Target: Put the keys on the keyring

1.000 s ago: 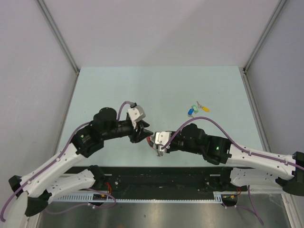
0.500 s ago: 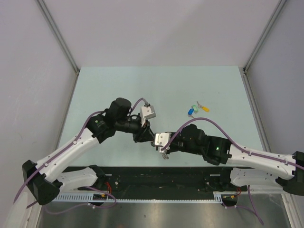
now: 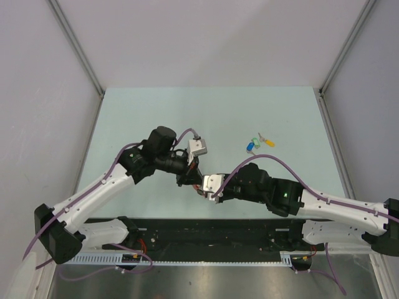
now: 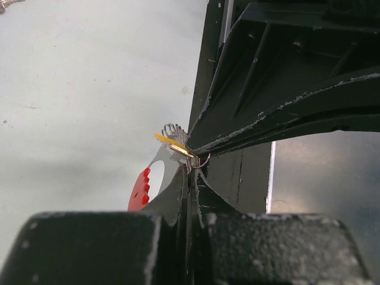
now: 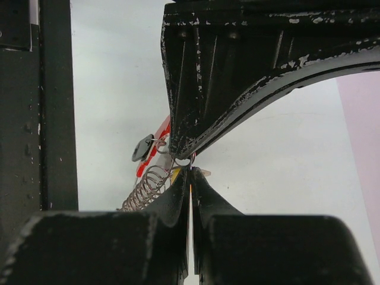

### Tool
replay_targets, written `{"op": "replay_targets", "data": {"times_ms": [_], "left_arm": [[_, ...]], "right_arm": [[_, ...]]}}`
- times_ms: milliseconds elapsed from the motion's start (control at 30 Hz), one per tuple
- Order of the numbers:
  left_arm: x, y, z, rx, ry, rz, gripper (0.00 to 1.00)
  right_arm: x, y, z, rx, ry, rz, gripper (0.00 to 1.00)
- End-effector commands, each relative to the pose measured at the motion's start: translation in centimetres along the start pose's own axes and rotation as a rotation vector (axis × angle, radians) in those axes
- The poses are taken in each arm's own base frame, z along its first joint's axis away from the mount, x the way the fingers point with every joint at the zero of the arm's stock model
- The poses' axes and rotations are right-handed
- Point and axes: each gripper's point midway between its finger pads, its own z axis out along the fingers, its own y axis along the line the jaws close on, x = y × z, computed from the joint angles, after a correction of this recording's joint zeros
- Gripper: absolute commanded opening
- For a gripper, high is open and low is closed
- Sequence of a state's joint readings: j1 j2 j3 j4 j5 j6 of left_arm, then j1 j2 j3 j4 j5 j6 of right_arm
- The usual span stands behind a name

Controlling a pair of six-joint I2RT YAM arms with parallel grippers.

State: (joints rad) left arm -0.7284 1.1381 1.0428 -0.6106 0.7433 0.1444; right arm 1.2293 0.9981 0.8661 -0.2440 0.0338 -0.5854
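Both grippers meet at the table's near middle on the keyring (image 3: 199,185), a red loop (image 4: 141,189) with a silvery coil (image 5: 145,187) and thin wire rings. My left gripper (image 4: 190,169) is shut on a fine wire ring beside a yellow sliver (image 4: 169,141). My right gripper (image 5: 190,168) is shut too, pinching the same bunch from the other side, with a yellow edge between its jaws. A black-headed key (image 5: 142,147) hangs on a small ring by the red loop (image 5: 161,132). Loose keys (image 3: 259,142) with green, blue and yellow heads lie to the back right, away from both grippers.
The right gripper's black fingers (image 4: 279,113) fill the upper right of the left wrist view. In the right wrist view the left gripper's finger (image 5: 237,71) does the same. The table's dark near edge (image 3: 206,224) runs just on the near side of the grippers.
My left arm has swung right to the right gripper and its jaws have gone from open to shut on the keyring. The right gripper has stayed shut and barely moved.
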Motion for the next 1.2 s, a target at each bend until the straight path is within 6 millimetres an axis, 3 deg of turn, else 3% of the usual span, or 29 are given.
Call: {"op": "replay_targets", "data": {"times_ms": [0,300,767,933,1000,1033,1067,1167], "left_arm": [[-1.8,-1.1,-1.0,0.039,-0.053,0.081,0.0],[-3.1,-0.5,-3.2,-0.06,-0.201,0.075,0.0],[-7.0,-0.1,-5.3,-0.188,-0.529,0.08,0.0],[-6.6,0.6,-4.9,-0.207,-0.558,0.047,0.0],[-6.3,1.2,-5.0,-0.237,-0.552,0.03,0.13],[-6.4,1.6,-5.4,-0.273,-0.564,0.027,0.22],[-6.2,2.6,-5.8,-0.34,-0.563,0.008,0.42],[-6.5,3.9,-7.9,-0.47,-0.598,0.01,0.66]], "right_arm": [[-3.1,-2.2,-1.4,0.068,-0.077,0.001,0.0],[-2.6,-1.9,-2.7,0.07,-0.068,0.046,0.0],[-3.7,-0.4,-0.7,0.032,-0.132,0.058,0.0],[-3.8,-1.0,0.1,0.064,-0.13,0.062,0.0],[-3.7,-1.5,0.0,0.092,-0.125,0.072,0.0],[-3.5,-2.0,-0.1,0.113,-0.117,0.078,0.0],[-3.3,-2.2,-0.3,0.121,-0.114,0.082,0.0],[-2.7,-3.2,-0.8,0.148,-0.099,0.109,0.0]]}}
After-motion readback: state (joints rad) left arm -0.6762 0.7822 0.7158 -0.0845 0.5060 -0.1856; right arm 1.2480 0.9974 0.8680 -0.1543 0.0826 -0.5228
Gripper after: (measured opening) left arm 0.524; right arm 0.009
